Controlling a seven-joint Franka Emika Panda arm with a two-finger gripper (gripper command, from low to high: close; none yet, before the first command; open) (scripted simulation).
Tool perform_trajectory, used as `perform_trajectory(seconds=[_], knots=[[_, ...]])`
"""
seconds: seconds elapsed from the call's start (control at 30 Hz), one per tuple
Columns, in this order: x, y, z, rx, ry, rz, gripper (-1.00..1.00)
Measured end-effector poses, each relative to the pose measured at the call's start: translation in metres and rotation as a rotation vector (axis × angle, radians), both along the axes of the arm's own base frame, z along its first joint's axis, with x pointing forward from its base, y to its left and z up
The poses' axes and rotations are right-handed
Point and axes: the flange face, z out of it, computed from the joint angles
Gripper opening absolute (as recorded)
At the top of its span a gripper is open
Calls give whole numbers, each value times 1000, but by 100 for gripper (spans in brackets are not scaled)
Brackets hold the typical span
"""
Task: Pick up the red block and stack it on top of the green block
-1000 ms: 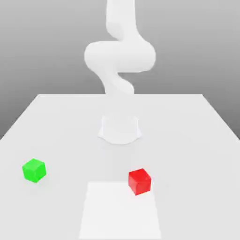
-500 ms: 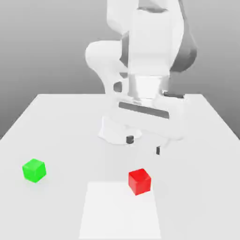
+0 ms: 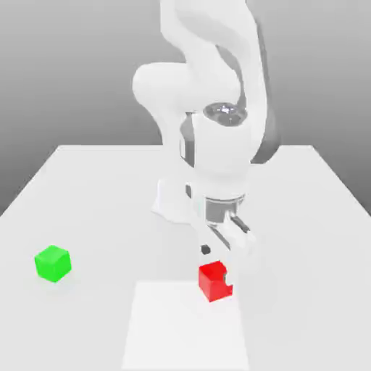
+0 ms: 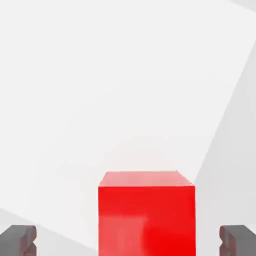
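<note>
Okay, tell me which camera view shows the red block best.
The exterior view: the whole red block appears there, except a corner hidden by a fingertip. The hand view shows it larger and closer, between the open fingers, but the picture's edge cuts it off.

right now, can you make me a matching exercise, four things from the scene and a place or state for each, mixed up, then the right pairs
1. bright red matte cube
2. bright green matte cube
3. two-finger tool
4. pale white rectangular patch

A. open, fingers on either side of a cube
B. on the tabletop, toward the exterior view's left
C. flat on the tabletop, partly covered by a cube
D. between the open fingers, not gripped

1-D, 2-B, 3-A, 4-C
</note>
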Motion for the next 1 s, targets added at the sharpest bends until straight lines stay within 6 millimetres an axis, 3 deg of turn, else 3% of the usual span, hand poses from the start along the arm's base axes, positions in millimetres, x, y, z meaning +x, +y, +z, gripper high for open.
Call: perform_trajectory(seconds=[0.27, 0.3, 0.53, 1.0], knots=[[-7, 0, -33, 6, 7, 8, 0], [-9, 0, -37, 7, 9, 9, -100], [-9, 0, -38, 8, 8, 9, -100], [-2, 2, 14, 1, 1, 10, -100]])
